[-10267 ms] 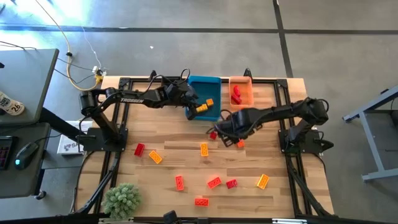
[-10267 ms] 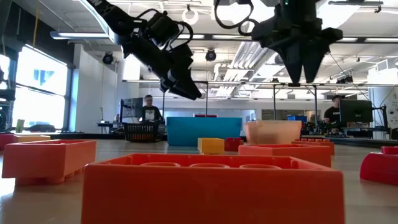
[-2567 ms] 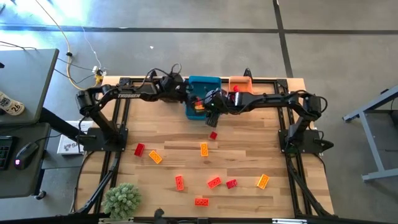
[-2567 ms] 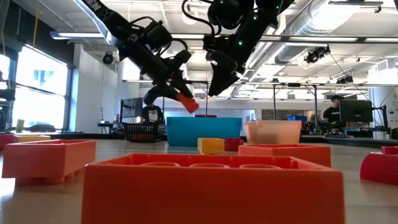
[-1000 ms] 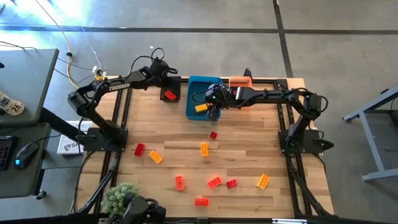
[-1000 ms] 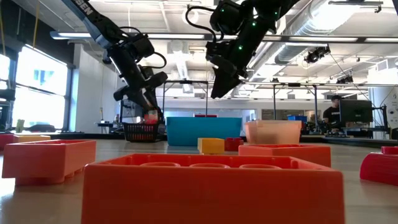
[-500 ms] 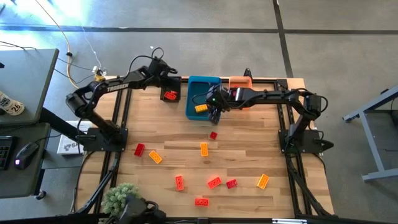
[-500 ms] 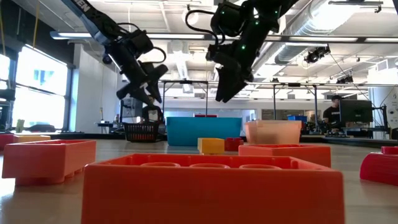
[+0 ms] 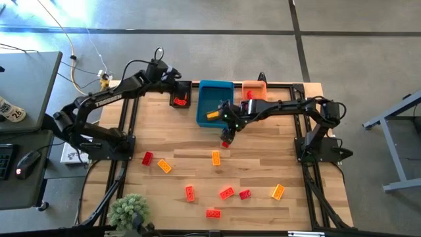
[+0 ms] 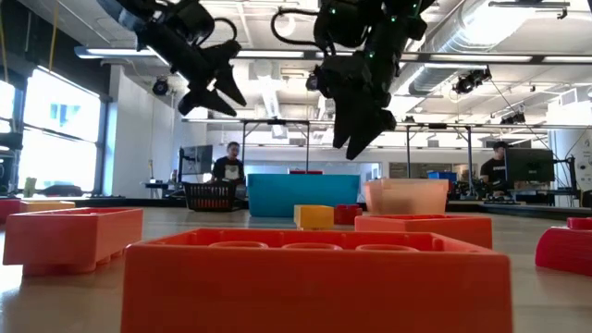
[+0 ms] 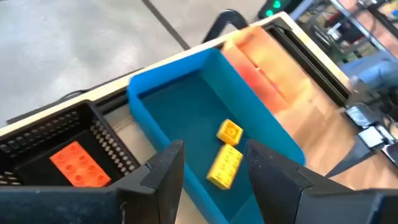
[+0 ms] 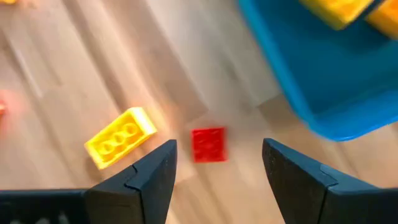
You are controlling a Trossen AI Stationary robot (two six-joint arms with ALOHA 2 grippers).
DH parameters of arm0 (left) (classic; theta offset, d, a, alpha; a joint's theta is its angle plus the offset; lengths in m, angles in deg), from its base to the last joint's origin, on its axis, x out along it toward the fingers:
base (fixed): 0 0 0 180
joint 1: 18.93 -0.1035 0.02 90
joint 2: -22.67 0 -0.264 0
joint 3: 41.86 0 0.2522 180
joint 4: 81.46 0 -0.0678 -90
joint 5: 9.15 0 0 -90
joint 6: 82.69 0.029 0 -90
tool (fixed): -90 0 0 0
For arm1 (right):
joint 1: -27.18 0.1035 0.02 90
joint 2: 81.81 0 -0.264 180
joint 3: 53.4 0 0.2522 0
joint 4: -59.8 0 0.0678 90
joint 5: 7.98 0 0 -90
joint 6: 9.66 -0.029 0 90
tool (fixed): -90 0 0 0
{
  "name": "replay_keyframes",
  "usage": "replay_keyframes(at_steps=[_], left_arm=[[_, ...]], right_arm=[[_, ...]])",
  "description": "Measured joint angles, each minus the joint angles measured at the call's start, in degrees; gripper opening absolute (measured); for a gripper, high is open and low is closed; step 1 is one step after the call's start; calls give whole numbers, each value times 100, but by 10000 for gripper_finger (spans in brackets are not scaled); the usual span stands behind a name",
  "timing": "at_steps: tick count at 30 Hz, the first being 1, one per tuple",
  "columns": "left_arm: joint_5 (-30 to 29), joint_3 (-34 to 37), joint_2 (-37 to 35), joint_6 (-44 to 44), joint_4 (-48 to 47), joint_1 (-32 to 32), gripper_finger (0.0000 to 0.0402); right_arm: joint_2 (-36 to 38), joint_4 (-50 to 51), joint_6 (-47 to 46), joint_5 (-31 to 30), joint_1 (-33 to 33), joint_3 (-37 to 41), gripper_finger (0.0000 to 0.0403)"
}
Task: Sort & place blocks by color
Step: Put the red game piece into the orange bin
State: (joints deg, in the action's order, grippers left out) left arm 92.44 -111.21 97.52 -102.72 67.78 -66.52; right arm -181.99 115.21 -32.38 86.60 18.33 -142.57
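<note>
Blocks [image 9: 215, 157]: small studded plastic bricks scattered across wood-grain table [image 9: 263, 171].

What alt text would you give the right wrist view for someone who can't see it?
The right hand, open and empty, hangs over a small red block on the wooden table. A yellow block lies beside it, and a corner of the blue bin holds yellow blocks.

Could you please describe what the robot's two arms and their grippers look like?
Both are slim, dark, jointed arms. The left arm bears pale lettering along one link, and black cables loop near its wrist. The right arm shows small green lights near the wrist in the low view. The left gripper and right gripper each end in two dark, flat, angular fingers.
</note>
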Motion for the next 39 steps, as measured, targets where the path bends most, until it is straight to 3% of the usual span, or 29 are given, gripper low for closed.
replay_keyframes(at_steps=[7,12,28,39], left_arm=[[17,0,-377,74,-393,637,158],[13,0,-507,72,-639,1186,158],[-36,0,-516,-230,-722,2709,158],[-733,0,-516,-243,-719,3117,158]], right_arm=[[2,-31,-440,-38,415,76,225],[4,-115,-541,-505,667,235,225],[-28,-1419,506,-1062,865,974,225],[-35,-2191,524,-1314,847,1643,224]])
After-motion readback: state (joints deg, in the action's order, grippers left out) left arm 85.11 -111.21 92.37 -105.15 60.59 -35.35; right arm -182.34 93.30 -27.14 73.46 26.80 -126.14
